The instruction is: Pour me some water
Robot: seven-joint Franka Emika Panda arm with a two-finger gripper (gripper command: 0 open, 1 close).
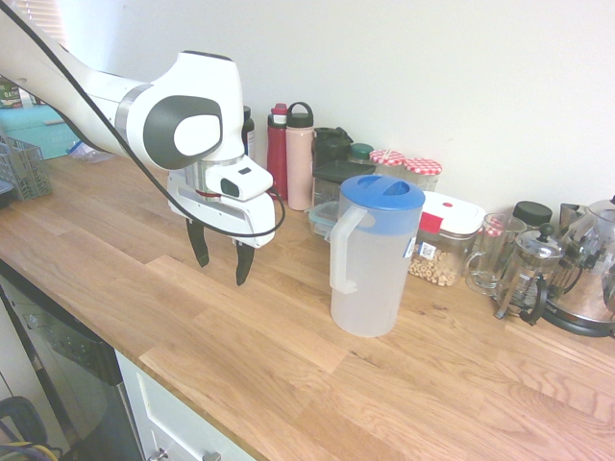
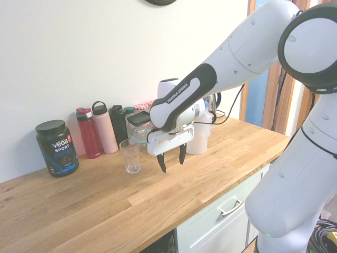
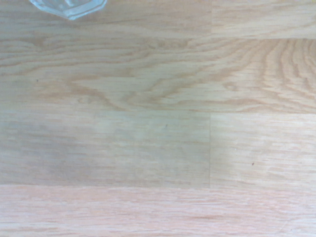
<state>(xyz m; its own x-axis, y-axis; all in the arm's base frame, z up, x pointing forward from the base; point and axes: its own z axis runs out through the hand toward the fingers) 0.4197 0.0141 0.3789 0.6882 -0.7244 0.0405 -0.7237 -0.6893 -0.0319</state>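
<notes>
Pitcher (image 1: pixel 373 259) first: the clear one with the blue lid is seen standing upright on the wooden counter (image 1: pixel 288 365), its white handle (image 1: pixel 341 248) turned out toward the arm's side. In the first exterior view it lies to the right of the gripper (image 1: pixel 219 257), near but clearly apart, with bare wood between them. The gripper is held above the counter, pointed straight down, its two dark fingers spread wide and nothing caught between them.

And the glass (image 2: pixel 130 156) is picked out in the second exterior view, upright and seemingly empty, just beside the gripper on the wall side; only a sliver of its base (image 3: pixel 69 7) is caught at the edge of the wrist view, the rest being plain wood grain. So the tool is placed between the two things that matter: glass close on one side, pitcher farther on the other.

The handle is what the coming move is judged to turn on. Its long axis runs vertically, so a sideways grasp would be called for, with the wrist tilted off its present straight-down pose and the hand carried across toward the pitcher. How much water is inside cannot be told through the frosted wall. A row of bottles and jars is lined along the wall behind, well out of the way.
</notes>
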